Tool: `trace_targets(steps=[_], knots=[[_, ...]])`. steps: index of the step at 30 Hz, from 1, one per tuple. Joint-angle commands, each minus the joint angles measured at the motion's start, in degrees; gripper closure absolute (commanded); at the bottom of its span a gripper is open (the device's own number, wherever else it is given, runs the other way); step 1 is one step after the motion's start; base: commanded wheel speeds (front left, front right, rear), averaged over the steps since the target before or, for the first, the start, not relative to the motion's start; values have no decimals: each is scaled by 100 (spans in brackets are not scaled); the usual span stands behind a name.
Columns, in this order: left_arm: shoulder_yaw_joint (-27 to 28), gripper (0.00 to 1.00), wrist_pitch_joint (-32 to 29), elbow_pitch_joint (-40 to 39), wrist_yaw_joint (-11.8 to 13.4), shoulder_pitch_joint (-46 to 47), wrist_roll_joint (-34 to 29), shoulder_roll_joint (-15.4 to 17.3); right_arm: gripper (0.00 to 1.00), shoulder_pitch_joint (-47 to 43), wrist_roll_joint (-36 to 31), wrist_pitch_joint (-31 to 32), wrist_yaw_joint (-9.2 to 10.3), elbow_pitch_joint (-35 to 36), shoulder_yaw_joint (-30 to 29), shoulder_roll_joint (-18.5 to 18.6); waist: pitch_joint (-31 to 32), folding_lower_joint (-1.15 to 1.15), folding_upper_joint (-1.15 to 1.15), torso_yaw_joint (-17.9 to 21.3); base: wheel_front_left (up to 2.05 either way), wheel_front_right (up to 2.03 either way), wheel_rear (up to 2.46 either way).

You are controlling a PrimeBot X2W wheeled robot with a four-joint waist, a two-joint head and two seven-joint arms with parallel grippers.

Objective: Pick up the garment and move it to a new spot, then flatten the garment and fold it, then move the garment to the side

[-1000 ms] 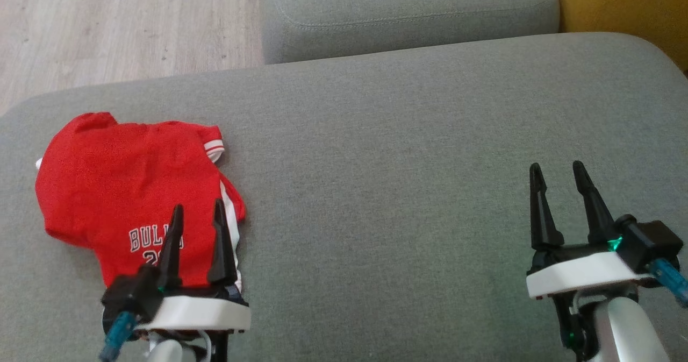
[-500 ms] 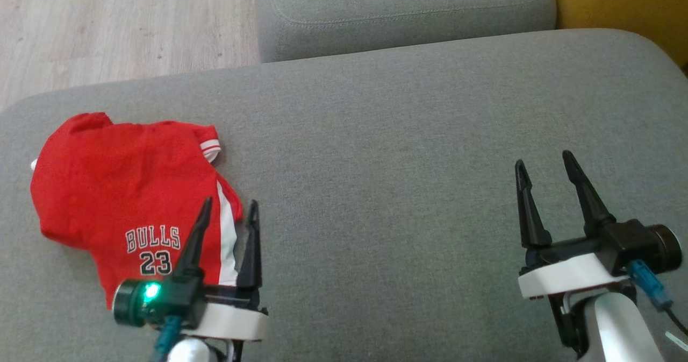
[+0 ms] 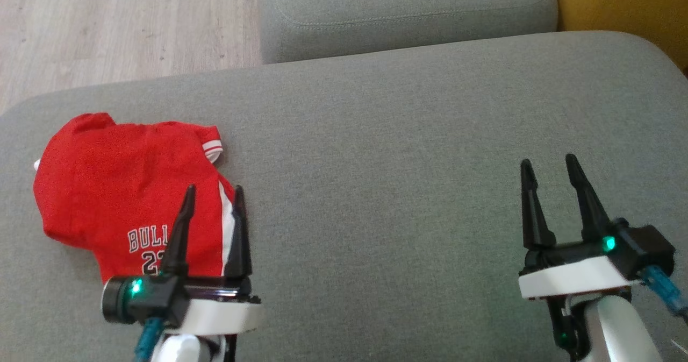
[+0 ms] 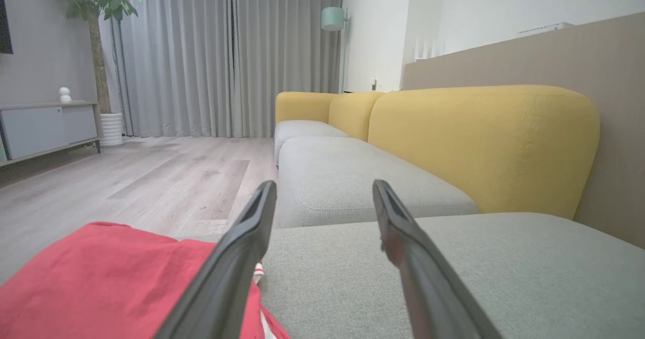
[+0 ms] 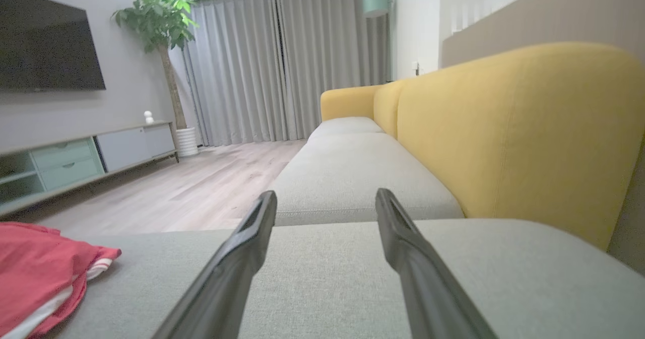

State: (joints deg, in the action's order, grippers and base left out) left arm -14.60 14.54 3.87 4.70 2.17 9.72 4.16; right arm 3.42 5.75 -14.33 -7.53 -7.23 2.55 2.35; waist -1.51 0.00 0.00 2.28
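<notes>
Garment, a small red jersey with white trim and lettering, lies rumpled on the left part of the grey seat cushion. It looks thin, light and limp, so it will probably sag and bunch when lifted. A pinch at a firmer edge should hold better than a grab at the loose middle: the white-banded sleeve hem, say, or the side with the white stripe. The left gripper is over the jersey's near right edge, jaws wide apart with nothing between them; whether it touches the cloth I cannot tell. The right gripper is well apart over bare cushion, equally wide and empty. The one container I can make out is a white ribbed pot across the floor, holding a leafy tree. The low cabinet has shut drawers, so their contents are hidden.
</notes>
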Motion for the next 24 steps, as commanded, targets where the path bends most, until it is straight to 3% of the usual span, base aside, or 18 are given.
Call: trace_targets(steps=[1,9,24], knots=[[267,0,46,-189,-62,117,64,-30,0,137,259,-67,4,82,153,53,13,0,0,1,0,0,0],[552,0,46,194,-398,-99,402,-119,0,78,1815,-67,4,-531,465,53,66,0,0,24,0,0,0],[474,0,46,403,-358,-37,523,-127,0,156,1918,-67,4,-753,507,53,129,0,0,-46,0,0,0]])
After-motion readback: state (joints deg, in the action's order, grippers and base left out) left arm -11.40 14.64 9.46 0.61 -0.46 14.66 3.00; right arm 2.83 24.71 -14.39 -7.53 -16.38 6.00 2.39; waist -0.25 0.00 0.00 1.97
